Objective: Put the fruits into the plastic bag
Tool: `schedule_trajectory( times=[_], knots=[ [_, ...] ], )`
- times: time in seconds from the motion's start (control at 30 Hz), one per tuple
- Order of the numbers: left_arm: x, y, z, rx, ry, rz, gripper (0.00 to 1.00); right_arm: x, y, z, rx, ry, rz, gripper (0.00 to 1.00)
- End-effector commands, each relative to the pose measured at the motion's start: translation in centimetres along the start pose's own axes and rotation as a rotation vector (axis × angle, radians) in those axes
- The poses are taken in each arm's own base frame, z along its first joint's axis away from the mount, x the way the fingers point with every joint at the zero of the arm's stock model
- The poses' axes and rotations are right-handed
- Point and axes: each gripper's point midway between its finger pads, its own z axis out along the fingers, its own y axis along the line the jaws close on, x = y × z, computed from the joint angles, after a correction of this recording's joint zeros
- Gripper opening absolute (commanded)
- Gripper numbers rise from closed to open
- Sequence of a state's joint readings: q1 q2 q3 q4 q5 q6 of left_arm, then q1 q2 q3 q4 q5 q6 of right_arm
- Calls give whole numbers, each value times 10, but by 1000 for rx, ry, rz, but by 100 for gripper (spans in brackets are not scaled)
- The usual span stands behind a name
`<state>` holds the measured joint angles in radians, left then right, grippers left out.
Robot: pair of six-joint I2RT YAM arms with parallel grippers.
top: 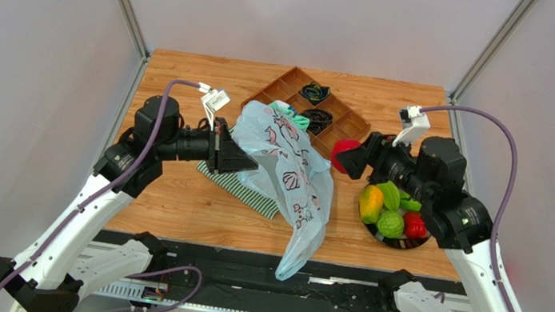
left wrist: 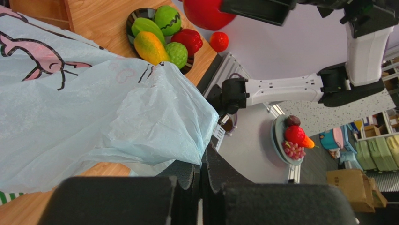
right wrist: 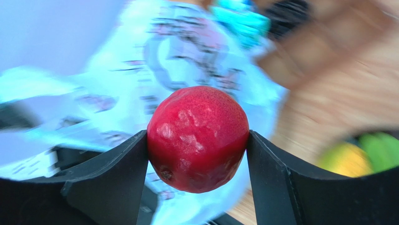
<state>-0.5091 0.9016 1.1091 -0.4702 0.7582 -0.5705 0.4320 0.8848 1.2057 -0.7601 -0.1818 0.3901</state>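
The right gripper [top: 349,159], jaws grasping a red fruit [top: 344,149], hangs right of the plastic bag [top: 287,165], whose edge is clenched in the jaws of the left gripper [top: 244,161] above a striped cloth [top: 240,187]; other fruits [top: 390,222] fill a plate [top: 392,242] nearer.

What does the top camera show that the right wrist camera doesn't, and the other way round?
Only the top view: the left gripper pinching the pale-blue translucent plastic bag at its edge, a green-and-white striped cloth partly under it, a wooden divided tray behind, and a dark plate holding the other toy fruits.
Only the right wrist view: the round red fruit with its dimpled skin up close, clamped between the two black fingers of the right gripper.
Both: the bag, that red fruit, and the yellow-orange fruit, blurred at the wrist.
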Motion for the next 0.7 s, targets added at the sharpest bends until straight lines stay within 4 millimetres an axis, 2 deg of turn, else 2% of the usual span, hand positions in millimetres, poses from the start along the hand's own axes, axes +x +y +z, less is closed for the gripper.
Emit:
schedule_trajectory(
  times=[0.0, 0.03, 0.1, 0.13, 0.17, 0.2, 0.23, 0.3, 0.47, 0.57, 0.67],
  knots=[
    [-21, -23, -5, 63, -59, 42, 0, -23, 95, -1, -338, -120, -31, 21],
    [-21, -23, -5, 63, -58, 38, 0, -23, 107, 5, -361, -119, -42, 21],
    [-21, -23, -5, 61, -60, 36, 0, -17, 135, 4, -434, -100, -74, 21],
    [-21, -22, -4, 59, -60, 31, 0, -12, 144, 15, -439, -82, -90, 21],
    [-21, -21, -4, 57, -59, 28, 0, -3, 161, 13, -485, -57, -110, 21],
    [-21, -22, -4, 57, -62, 30, 0, -2, 171, 13, -510, -56, -126, 21],
    [-22, -21, -4, 54, -63, 28, 0, 5, 179, 20, -523, -32, -134, 21],
    [-22, -21, -4, 50, -66, 26, 0, 15, 197, 20, -576, -13, -149, 21],
    [-22, -19, -4, 45, -68, 25, 0, 41, 207, 33, -595, 65, -146, 20],
    [-21, -15, -3, 28, -60, 25, 0, 47, 213, 28, -615, 57, -156, 19],
    [-19, -9, -1, 6, -53, 25, 0, 40, 218, 15, -646, 20, -171, 19]
  ],
)
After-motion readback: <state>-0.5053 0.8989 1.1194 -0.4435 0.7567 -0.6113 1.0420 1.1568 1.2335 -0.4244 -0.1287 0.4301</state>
